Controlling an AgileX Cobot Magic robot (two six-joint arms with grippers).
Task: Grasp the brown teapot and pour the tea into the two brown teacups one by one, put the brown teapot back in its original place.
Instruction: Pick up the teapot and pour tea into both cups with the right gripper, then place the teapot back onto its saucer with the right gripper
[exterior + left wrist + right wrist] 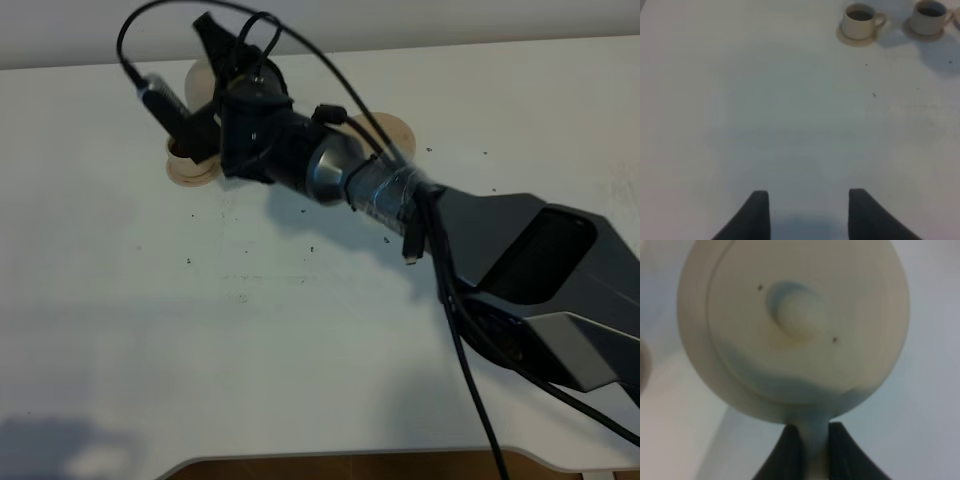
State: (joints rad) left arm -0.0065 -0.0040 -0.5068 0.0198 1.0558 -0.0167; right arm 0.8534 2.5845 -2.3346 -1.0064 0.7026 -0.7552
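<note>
Exterior high view: the right arm [470,250] reaches from the lower right across the white table [300,340] to its far left part. Its wrist and cables cover most of what lies beneath. A pale slice of the teapot [203,82] shows just behind the wrist, a small saucer [190,168] peeks out at the wrist's left edge, and part of a wider saucer [385,130] shows just past the forearm. The claw itself is hidden under the wrist here.

Left wrist view: the left gripper [809,210] hangs over bare table, its two dark fingers [757,215] standing well apart with nothing between them. Far ahead, two cups stand on their saucers, near each other: one cup [858,20] and a second cup [928,16] at the frame's edge, both dark inside.

Right wrist view: the right gripper [814,445] is clamped tight on the teapot's handle [813,440], a thin pale loop pinched between the two dark fingertips [790,450]. The round lid [800,325] with its knob [799,314] fills the frame, seen from above and blurred by closeness. Two dark specks mark the lid.
</note>
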